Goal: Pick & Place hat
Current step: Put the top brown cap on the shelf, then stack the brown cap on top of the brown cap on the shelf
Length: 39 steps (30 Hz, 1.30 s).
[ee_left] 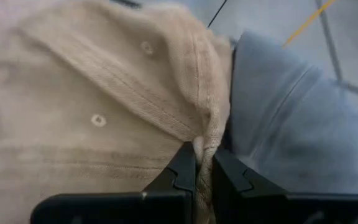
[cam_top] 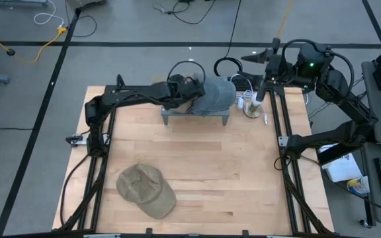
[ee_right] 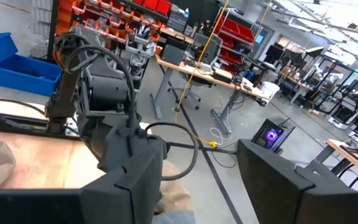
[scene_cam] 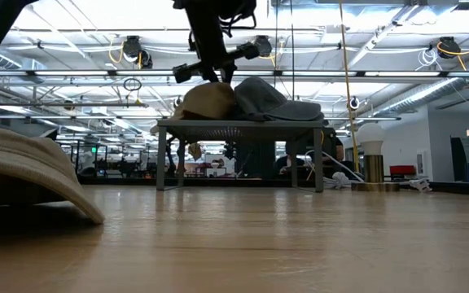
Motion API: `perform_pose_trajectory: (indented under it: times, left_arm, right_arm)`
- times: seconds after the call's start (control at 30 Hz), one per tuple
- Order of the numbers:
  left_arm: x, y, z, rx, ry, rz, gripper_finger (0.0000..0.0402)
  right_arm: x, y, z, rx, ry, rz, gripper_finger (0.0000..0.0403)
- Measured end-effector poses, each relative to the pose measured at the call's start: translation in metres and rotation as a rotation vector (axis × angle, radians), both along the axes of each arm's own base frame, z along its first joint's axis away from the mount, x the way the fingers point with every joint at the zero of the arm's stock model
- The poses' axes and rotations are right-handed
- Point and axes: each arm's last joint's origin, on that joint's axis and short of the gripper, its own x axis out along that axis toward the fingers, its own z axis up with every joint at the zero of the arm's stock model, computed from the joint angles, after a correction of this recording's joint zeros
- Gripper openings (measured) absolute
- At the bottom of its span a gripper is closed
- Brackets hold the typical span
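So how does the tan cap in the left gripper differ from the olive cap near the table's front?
The tan cap sits up on the small grey stand, pinched at its edge by the left gripper; the olive cap lies free on the wooden tabletop. The tan cap touches a grey cap; the olive cap lies alone. Both are soft fabric caps.

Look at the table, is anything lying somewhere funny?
One tan hat lies alone near the table's front edge, far from the grey rack at the back. There, the left claw pinches another tan hat beside a grey hat.
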Motion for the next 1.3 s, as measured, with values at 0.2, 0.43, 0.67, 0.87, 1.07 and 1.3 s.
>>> perform_pose_trajectory:
  times: [0.2, 0.43, 0.67, 0.87, 1.07, 1.3]
  left_arm:
    - [0.001, -0.007, -0.003, -0.016, 0.037, -0.035, 0.0019]
    - [0.006, -0.005, 0.003, -0.026, 0.024, -0.195, 0.012]
    - [-0.005, -0.007, 0.021, 0.017, -0.007, -0.169, 0.0215]
    - [-0.024, -0.009, 0.051, 0.095, -0.018, -0.178, 0.0248]
    - [-0.044, -0.021, 0.077, 0.071, -0.037, -0.382, 0.0254]
    - [-0.069, -0.04, 0.105, 0.054, -0.072, -0.601, 0.0255]
  right_arm:
    - [0.0, 0.0, -0.002, 0.01, 0.024, 0.0, 0.0199]
    - [0.0, 0.0, -0.002, 0.008, 0.025, 0.0, 0.0199]
    - [0.0, 0.0, -0.003, 0.004, 0.027, 0.001, 0.0199]
    - [0.0, 0.0, -0.003, 0.003, 0.027, 0.001, 0.0199]
    - [0.0, 0.0, -0.004, 0.012, 0.036, -0.001, 0.0199]
    - [0.0, 0.0, -0.004, 0.016, 0.039, -0.002, 0.0199]
